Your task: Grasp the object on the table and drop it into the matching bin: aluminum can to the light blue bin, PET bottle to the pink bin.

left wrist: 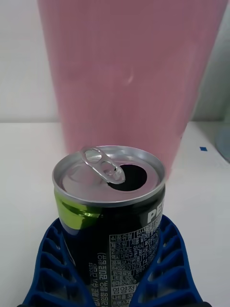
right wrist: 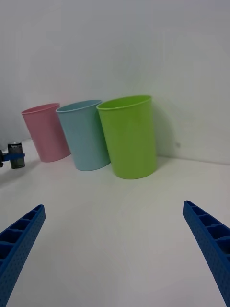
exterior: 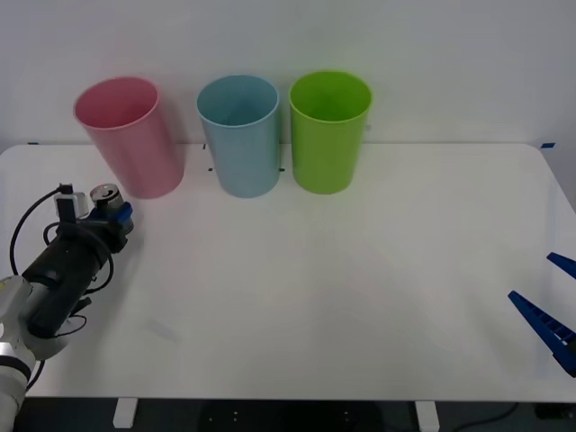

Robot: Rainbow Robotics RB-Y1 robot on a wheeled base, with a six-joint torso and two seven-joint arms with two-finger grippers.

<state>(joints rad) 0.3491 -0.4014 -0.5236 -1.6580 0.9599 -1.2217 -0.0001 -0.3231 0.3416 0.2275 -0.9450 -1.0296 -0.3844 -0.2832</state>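
Observation:
The aluminum can (exterior: 105, 194) is dark grey with a silvery top and an open pull tab. It stands upright at the far left of the table (exterior: 315, 288), held in my left gripper (exterior: 110, 209). In the left wrist view the blue fingers (left wrist: 52, 261) clasp both sides of the can (left wrist: 110, 216), with the pink bin (left wrist: 129, 72) close behind it. The pink bin (exterior: 130, 135) stands at the back left and the light blue bin (exterior: 240, 135) is beside it. My right gripper (exterior: 529, 275) hangs open at the table's right front edge, holding nothing.
A bright green bin (exterior: 329, 130) stands next to the light blue bin in the back row. In the right wrist view the pink bin (right wrist: 45, 132), light blue bin (right wrist: 86, 136) and green bin (right wrist: 130, 139) line up, with the can (right wrist: 16, 154) far off.

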